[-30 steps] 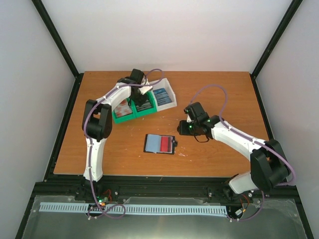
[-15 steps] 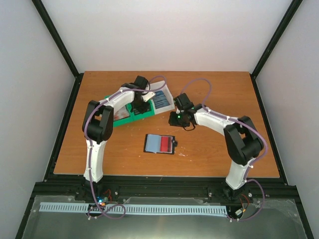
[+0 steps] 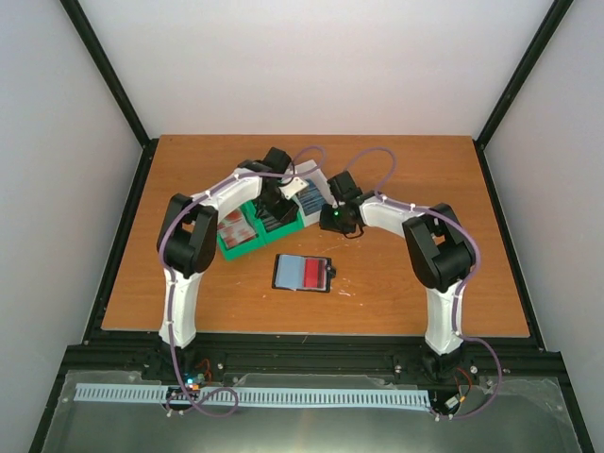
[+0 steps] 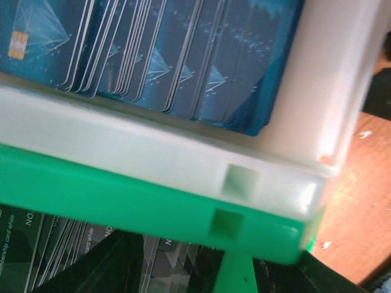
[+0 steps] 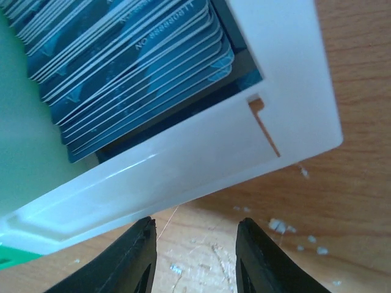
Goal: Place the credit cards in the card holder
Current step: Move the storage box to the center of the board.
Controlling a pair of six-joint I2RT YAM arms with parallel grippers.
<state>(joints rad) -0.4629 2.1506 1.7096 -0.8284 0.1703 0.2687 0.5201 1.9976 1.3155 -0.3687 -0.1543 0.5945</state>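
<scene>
**Count.** We record two arms, one bin and one card holder.

**Bin.** The green and white three-compartment plastic bin (image 3: 236,249) stands toward the middle rear of the brown wooden table (image 3: 406,293). Each of its three compartments holds one dense, leaning pack of thin plastic credit cards (image 4: 183,55):
- White end compartment: blue cards.
- Green middle compartment: dark cards (image 4: 61,250).
- Green left compartment: reddish cards (image 3: 233,226).

The packs are too tight for us to count card by card.

**Card holder.** The small black folding card holder (image 3: 302,273) lies open and flat on the table, on the near side of the bin and apart from it. Inside we see one grey-blue sleeve on its left half and one red card (image 3: 314,274) on its right half. Neither arm touches it.

**Left gripper.** The left gripper (image 3: 278,198) hangs over the bin, near the wall between the blue and dark packs. Its fingers stand about half open.

**Right gripper.** The right gripper (image 5: 195,259) sits just beside the bin's outer white wall (image 5: 183,159). Its two black fingers (image 5: 137,256) are parted, with only bare table between them. It holds nothing.
</scene>
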